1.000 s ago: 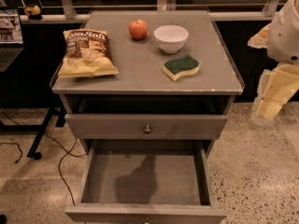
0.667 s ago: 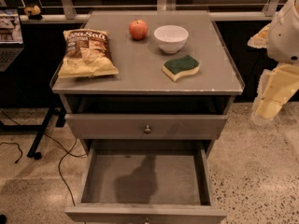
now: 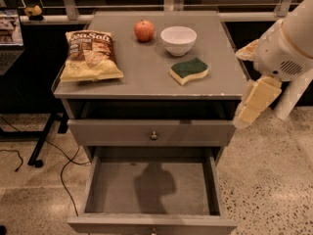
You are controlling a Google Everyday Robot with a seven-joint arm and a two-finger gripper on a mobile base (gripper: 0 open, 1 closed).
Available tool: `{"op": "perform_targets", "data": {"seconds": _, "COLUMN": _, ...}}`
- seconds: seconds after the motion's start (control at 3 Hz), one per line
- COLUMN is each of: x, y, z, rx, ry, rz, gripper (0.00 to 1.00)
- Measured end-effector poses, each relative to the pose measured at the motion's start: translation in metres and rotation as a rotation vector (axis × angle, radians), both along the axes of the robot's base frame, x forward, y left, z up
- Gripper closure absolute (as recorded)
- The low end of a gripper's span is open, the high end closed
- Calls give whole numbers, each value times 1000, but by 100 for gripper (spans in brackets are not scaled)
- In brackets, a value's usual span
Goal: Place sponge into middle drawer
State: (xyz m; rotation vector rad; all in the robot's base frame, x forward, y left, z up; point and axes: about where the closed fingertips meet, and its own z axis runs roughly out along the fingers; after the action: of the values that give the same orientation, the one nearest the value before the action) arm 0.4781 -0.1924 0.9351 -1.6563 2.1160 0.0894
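Observation:
The sponge point(image 3: 189, 70), pale yellow with a dark green top, lies flat on the right front part of the grey cabinet top point(image 3: 146, 67). The middle drawer point(image 3: 117, 196) is pulled open below, and its flat grey floor holds nothing but a shadow. The closed drawer front with a round knob point(image 3: 154, 135) sits one tier higher. My gripper point(image 3: 250, 105), cream-coloured on a white arm, hangs beside the cabinet's right edge. It is right of the sponge, higher than it, and not touching it.
A chip bag point(image 3: 90, 56) lies on the left of the cabinet top. A red apple point(image 3: 144, 31) and a white bowl point(image 3: 178, 39) stand at the back, the bowl just behind the sponge. Cables point(image 3: 63, 173) run over the speckled floor at the left.
My arm and gripper have moved left, closer to the cabinet's right edge. The sponge and the drawer have not moved.

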Motion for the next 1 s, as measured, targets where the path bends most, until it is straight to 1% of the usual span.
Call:
{"op": "perform_targets", "data": {"seconds": 0.33, "x": 24, "y": 17, "z": -19, "rx": 69, "ry": 6, "rz": 164, "gripper": 0}}
{"op": "perform_targets", "data": {"seconds": 0.67, "x": 49, "y": 13, "z": -21, "rx": 59, "ry": -23, "rz": 340, "gripper": 0}}
{"op": "perform_targets", "data": {"seconds": 1.0, "x": 53, "y": 13, "z": -15, "rx": 50, "ry": -54, "rz": 378, "gripper": 0}}
